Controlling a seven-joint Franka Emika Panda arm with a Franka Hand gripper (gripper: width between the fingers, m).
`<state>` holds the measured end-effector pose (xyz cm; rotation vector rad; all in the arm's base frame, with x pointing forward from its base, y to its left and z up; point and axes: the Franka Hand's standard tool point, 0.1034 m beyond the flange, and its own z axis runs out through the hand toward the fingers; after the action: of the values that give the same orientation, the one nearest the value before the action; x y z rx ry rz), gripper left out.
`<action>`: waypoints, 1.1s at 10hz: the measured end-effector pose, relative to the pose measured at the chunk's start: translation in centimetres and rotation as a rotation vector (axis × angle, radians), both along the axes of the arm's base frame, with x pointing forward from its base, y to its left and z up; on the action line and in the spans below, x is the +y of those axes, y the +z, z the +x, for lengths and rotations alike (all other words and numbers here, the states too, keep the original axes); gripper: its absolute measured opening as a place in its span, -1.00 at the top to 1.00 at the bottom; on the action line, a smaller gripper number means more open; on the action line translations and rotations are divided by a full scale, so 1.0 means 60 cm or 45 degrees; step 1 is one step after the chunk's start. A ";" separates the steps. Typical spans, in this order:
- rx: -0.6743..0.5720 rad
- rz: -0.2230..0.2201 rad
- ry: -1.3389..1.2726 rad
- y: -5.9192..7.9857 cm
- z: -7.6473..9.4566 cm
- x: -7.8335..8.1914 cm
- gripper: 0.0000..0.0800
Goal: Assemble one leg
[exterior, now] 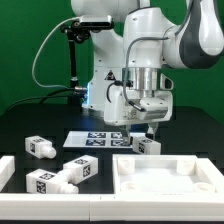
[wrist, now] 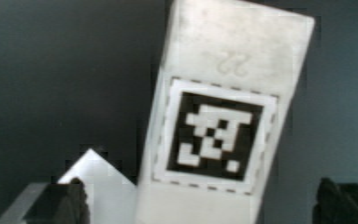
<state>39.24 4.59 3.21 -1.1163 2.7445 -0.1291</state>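
A white leg (exterior: 148,144) with a square tag lies on the dark table beside the far edge of the large white panel (exterior: 166,178). My gripper (exterior: 150,127) hangs right over it. In the wrist view the leg (wrist: 220,110) fills the middle, tag facing the camera. My gripper (wrist: 208,205) is open, with its dark fingers (wrist: 60,203) one on each side of the leg and a gap showing at both. Three more legs lie at the exterior view's left: one (exterior: 40,146) alone, two (exterior: 80,168) close together.
The marker board (exterior: 98,138) lies flat behind the legs, near the robot's base. A black pole with a cable stands at the back (exterior: 72,60). A white corner (wrist: 96,175) shows next to the leg in the wrist view.
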 end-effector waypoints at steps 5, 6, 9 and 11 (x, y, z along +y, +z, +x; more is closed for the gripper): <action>-0.120 0.011 0.084 0.084 0.017 -0.009 -0.62; -0.115 0.008 0.090 0.081 0.015 -0.010 -0.62; -0.115 -0.082 0.484 0.081 0.025 -0.003 -0.62; -0.194 -0.148 0.874 0.113 0.080 0.025 -0.62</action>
<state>44.06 6.11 10.01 -1.9105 2.1008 -0.2638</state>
